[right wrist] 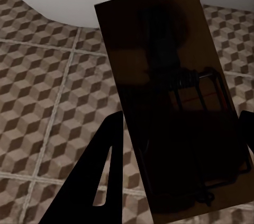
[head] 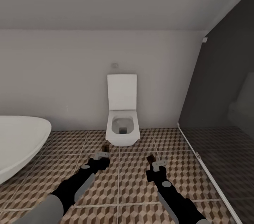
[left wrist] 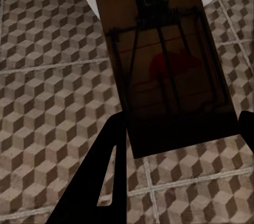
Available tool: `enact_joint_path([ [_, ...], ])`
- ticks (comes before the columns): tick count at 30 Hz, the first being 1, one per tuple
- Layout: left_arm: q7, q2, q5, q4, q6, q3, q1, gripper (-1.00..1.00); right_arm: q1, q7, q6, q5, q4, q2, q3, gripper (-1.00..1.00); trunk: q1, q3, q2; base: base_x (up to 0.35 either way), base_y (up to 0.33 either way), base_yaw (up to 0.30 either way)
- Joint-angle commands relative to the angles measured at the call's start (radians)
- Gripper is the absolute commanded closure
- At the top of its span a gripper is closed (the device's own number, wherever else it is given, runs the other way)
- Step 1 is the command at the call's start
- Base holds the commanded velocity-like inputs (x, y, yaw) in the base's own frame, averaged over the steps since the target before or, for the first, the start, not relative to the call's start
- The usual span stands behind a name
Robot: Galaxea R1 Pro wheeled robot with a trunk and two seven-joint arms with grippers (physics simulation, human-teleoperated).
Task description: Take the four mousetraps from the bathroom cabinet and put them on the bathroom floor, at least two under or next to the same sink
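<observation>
Both arms out low over the floor (head: 134, 181), facing the toilet (head: 122, 130). Left gripper (head: 100, 155) clamps a mousetrap (left wrist: 164, 65); right gripper (head: 157, 165) clamps another trap (right wrist: 174, 107), dim in shadow, probably spring side up. Tub (head: 21, 139) near left, shower glass (head: 218, 111) right. Before releasing, I'd turn toward the sink, then lower each trap flat onto the tiles.

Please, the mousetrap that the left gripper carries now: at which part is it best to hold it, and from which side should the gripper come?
Probably the bare near end of the mousetrap, as the left gripper holds it now: the fingers clamp the board's two long edges, coming in from the short end. The flat, narrow board fits between them, and the black wire bar and red mark lie further along, away from the pads.
</observation>
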Motion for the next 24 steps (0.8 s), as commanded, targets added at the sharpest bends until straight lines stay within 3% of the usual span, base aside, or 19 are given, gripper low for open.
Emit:
enact_joint_path([
  [1, 0.011, 0.009, 0.009, -0.022, 0.006, -0.007, -0.001, 1.00, -0.001, -0.010, 0.005, -0.007, -0.002, -0.001, 0.005, 1.00, 0.004, -0.004, -0.008, 0.000, 0.000, 0.000],
  [7, 0.011, 0.021, 0.009, -0.066, 0.039, -0.007, 0.000, 1.00, -0.001, -0.010, 0.004, -0.007, -0.001, -0.001, 0.005, 1.00, 0.027, -0.023, -0.050, 0.000, 0.000, 0.000],
  [24, 0.012, 0.019, 0.011, -0.051, 0.046, -0.007, 0.001, 1.00, -0.001, -0.014, 0.002, -0.007, -0.018, -0.002, 0.004, 1.00, 0.092, -0.076, -0.169, 0.000, 0.000, 0.000],
])
